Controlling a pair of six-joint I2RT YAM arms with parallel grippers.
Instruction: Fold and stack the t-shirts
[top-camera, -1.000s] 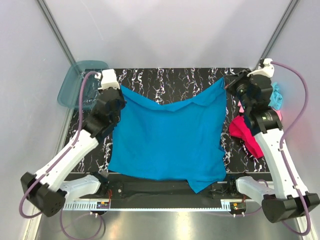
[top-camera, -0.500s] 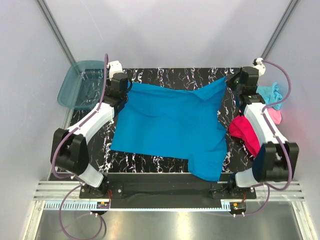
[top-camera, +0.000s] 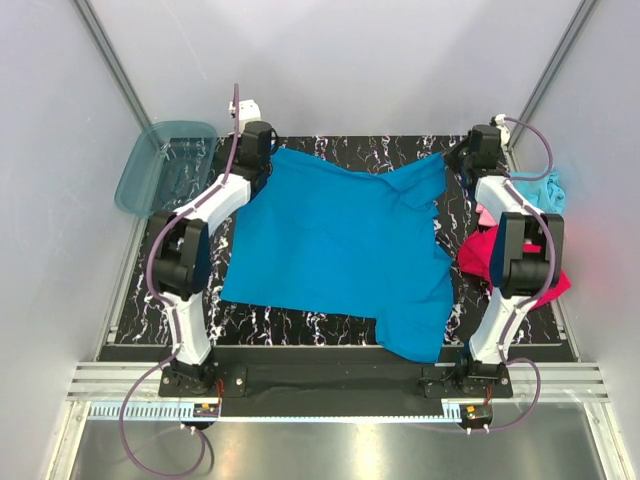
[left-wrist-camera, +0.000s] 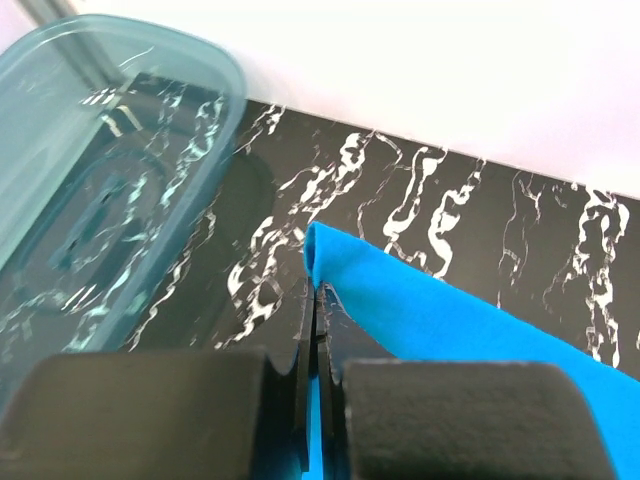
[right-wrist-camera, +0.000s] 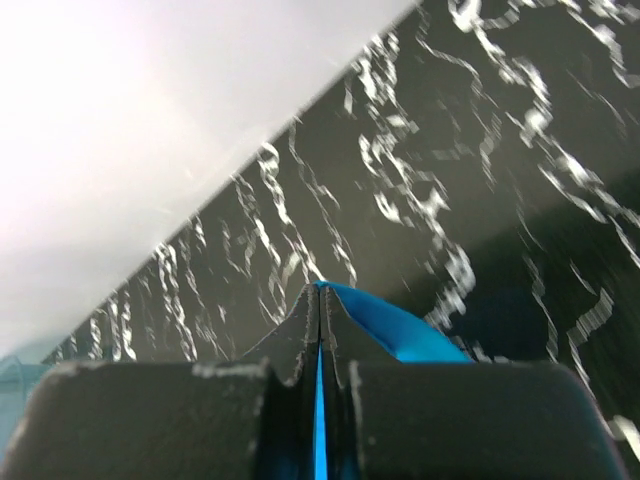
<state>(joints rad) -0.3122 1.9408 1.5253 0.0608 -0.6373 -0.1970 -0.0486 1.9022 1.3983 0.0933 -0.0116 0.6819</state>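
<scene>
A medium blue t-shirt (top-camera: 340, 250) lies spread over the black marbled table (top-camera: 330, 155), its near corner hanging by the front edge. My left gripper (top-camera: 268, 158) is shut on the shirt's far left corner (left-wrist-camera: 320, 262), the cloth pinched between its black fingers (left-wrist-camera: 308, 330). At the far right, my right gripper (top-camera: 455, 160) is shut on the other far corner (right-wrist-camera: 340, 300) of the same shirt. Both arms reach out to the table's back edge. A magenta-red t-shirt (top-camera: 482, 258), a light pink one (top-camera: 483, 213) and a light aqua one (top-camera: 545, 190) are bunched at the right.
A translucent teal bin (top-camera: 160, 165) hangs over the table's far left corner, seen close on the left in the left wrist view as the teal bin (left-wrist-camera: 90, 170). White walls close in behind the table and on both sides.
Both arms have stretched away from me to the table's back edge, pulling the blue shirt's far corners with them. The shirt has drawn flatter and slid back.
</scene>
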